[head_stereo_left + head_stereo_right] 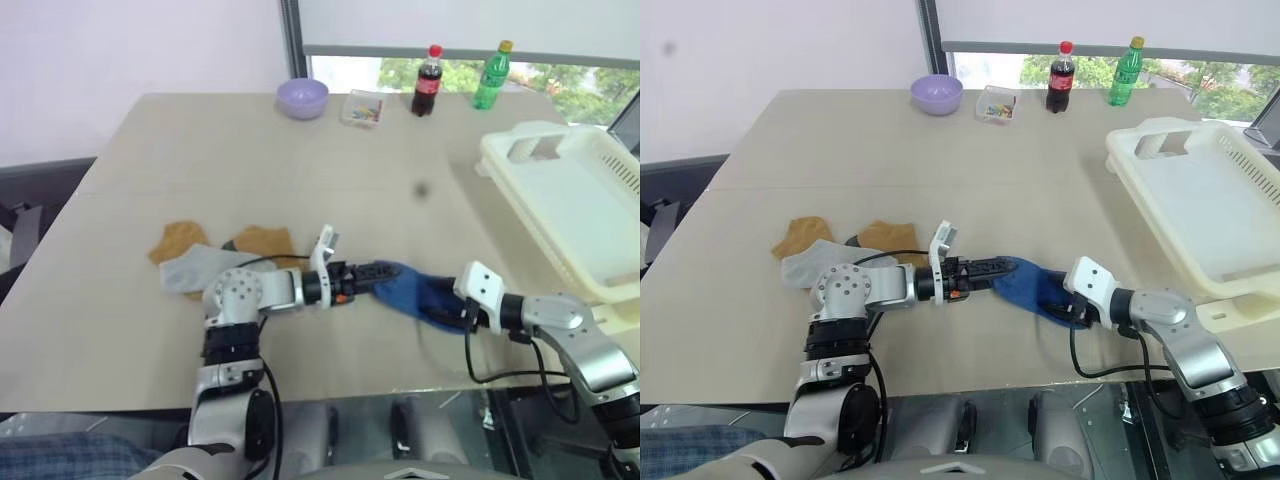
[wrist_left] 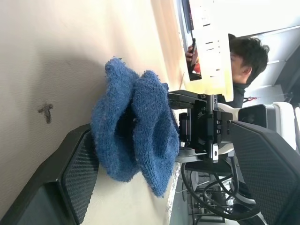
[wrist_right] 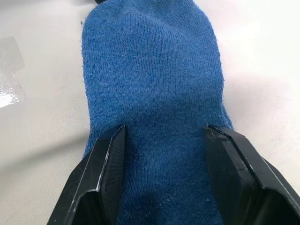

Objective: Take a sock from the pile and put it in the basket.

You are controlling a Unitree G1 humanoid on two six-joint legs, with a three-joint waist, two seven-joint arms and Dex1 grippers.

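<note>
Right gripper (image 3: 164,164), its two black fingers partly spread, straddles one end of a blue knitted ankle sock (image 1: 415,290) on the beige table (image 1: 330,170); whether it pinches the cloth cannot be told. Left gripper (image 1: 995,272), jaws wide, lies against the sock's other end. The remaining heap of mustard and grey socks (image 1: 215,255) sits nearby. Step: securing the sock. Next: firm closure, then carriage to the cream slotted plastic laundry basket (image 1: 540,140) at the table's right.

A plain blue sock (image 1: 415,292); mustard-orange and light grey socks in the pile (image 1: 215,255); cream-white basket (image 1: 570,215); lilac bowl (image 1: 302,98).
</note>
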